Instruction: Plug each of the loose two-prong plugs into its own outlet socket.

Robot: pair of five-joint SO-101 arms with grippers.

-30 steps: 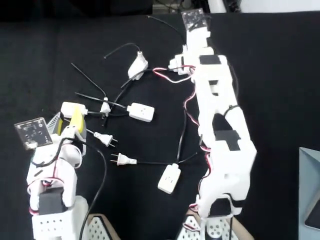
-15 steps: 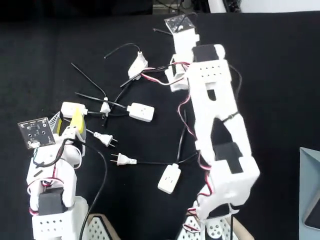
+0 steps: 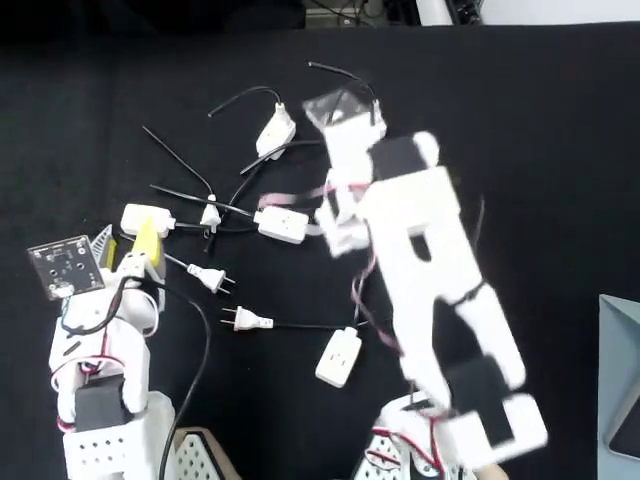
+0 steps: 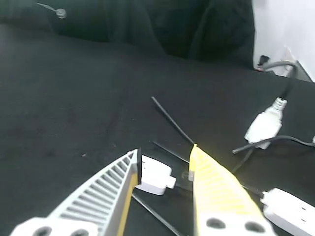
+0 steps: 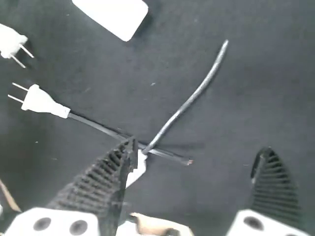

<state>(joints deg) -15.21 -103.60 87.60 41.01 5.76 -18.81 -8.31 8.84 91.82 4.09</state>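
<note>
As it hangs low over the black cloth worktop [image 3: 560, 150], my left hand [image 4: 164, 153] is partly open, a ribbed grey finger [image 4: 115, 189] and a yellow finger [image 4: 211, 189] set apart with nothing clamped. From its wrist, a white rectangular outlet socket block [image 4: 156, 178] lies on the cloth between those fingers, close by the grey one; whether it touches I cannot tell. From above, that block sits just past the yellow fingertip.

My right hand [image 5: 194, 164] is spread wide, its black ribbed fingers [image 5: 106, 189] far apart and gripping nothing. Under it a long-corded white two-prong plug [image 5: 39, 100] lies flat, prongs pointing away from the hand. Its thin black cord [image 5: 93, 127] runs to the tip of one black finger, where a loose black cable end [image 5: 197, 98] crosses it. A second white two-prong plug [image 5: 9, 43] lies just beyond the first, both unplugged. A flat white socket block [image 5: 113, 14] rests farther off. From above, another white socket [image 3: 340, 358] lies near the corded plug, beside my right arm [image 3: 430, 270].
</note>
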